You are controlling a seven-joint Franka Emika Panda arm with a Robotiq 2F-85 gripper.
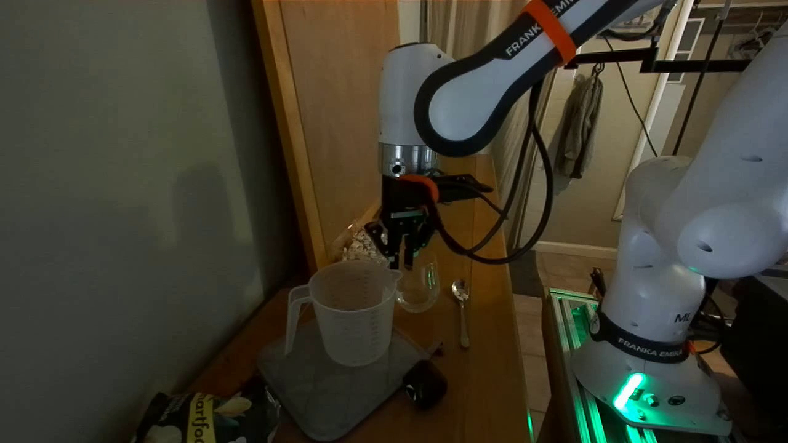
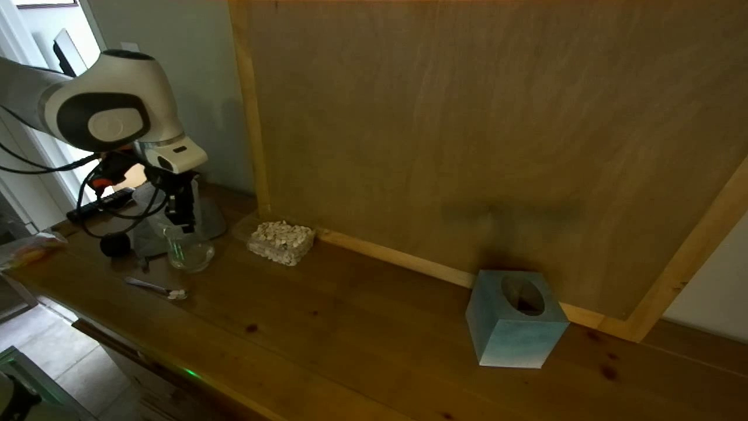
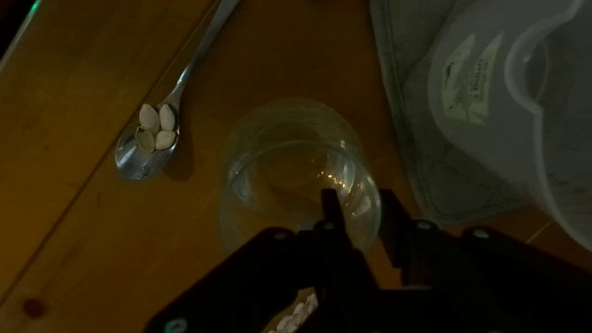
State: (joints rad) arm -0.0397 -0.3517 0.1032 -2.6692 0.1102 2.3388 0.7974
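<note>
My gripper (image 1: 401, 266) points down above a clear glass (image 1: 425, 286) that stands upright on the wooden counter. In the wrist view the fingers (image 3: 358, 194) are apart, one over the inside of the glass (image 3: 296, 171) and one just outside its right rim. Whether a finger touches the glass cannot be told. No object shows clamped between them. A metal spoon (image 3: 199, 51) holding several pale seeds (image 3: 157, 127) lies beside the glass. A translucent measuring jug (image 1: 354, 314) stands upright on a grey mat (image 1: 332, 394) on the other side. The jug also shows in the wrist view (image 3: 485, 115).
A clear box heaped with pale seeds (image 2: 283, 245) stands against the wooden panel (image 2: 432, 128). A blue tissue box (image 2: 517, 318) stands farther along. A dark round object (image 1: 425, 384) lies at the mat's edge. A black snack bag (image 1: 209, 418) lies beside the mat.
</note>
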